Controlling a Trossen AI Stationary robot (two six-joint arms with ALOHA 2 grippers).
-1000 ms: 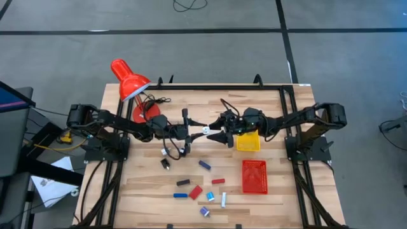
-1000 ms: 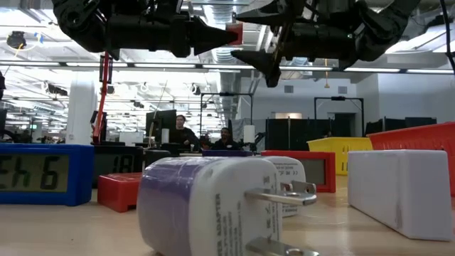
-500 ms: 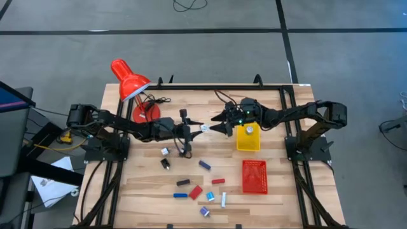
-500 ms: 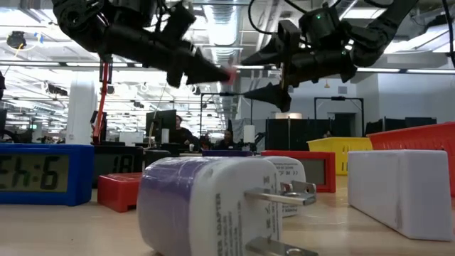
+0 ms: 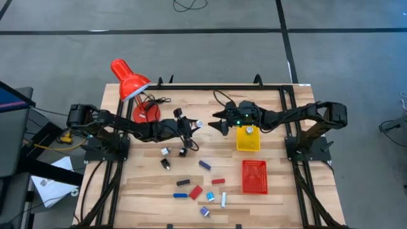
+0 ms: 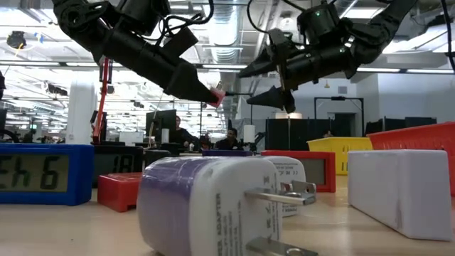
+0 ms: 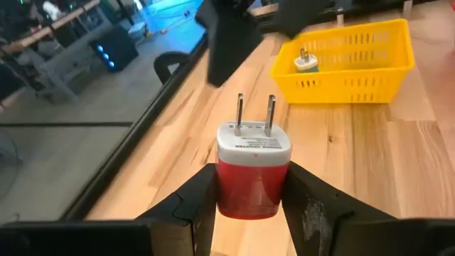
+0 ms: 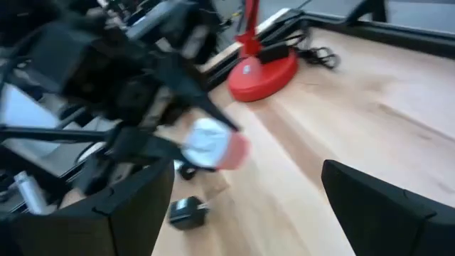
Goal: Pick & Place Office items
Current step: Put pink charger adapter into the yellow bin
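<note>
My left gripper [image 5: 194, 125] hangs above the table's middle, shut on a red-and-white plug adapter [image 7: 252, 167] whose two prongs point away from it. My right gripper [image 5: 220, 123] faces it from the right, open and a short way off, holding nothing; in its own wrist view [image 8: 270, 206] the adapter [image 8: 213, 149] shows ahead. Behind it sits the yellow tray [image 5: 248, 145] with a white adapter [image 5: 249, 130] inside. Several small office items [image 5: 200, 189] lie on the near part of the table: blue and red bars, black pieces and white bits. My left gripper pinches the adapter by its red body [image 7: 249, 195], one finger [image 7: 192, 206] on each side, with the white prong end sticking out in front. The fingers come slanting down from the table's left. The adapter is lifted clear of the table [image 6: 217, 94].
A red desk lamp [image 5: 130, 83] stands at the far left, its base [image 5: 145, 112] beside my left arm. The red mesh basket [image 5: 254, 176] lies near the yellow tray. Close to the low camera sit a white-and-purple adapter [image 6: 213, 199], a blue clock [image 6: 43, 174] and a white block [image 6: 405, 188].
My left gripper has tipped from level to slanting downward, bringing the held adapter lower and slightly back toward the left. My right gripper has drawn back a little toward the table's right and far side, staying open.
</note>
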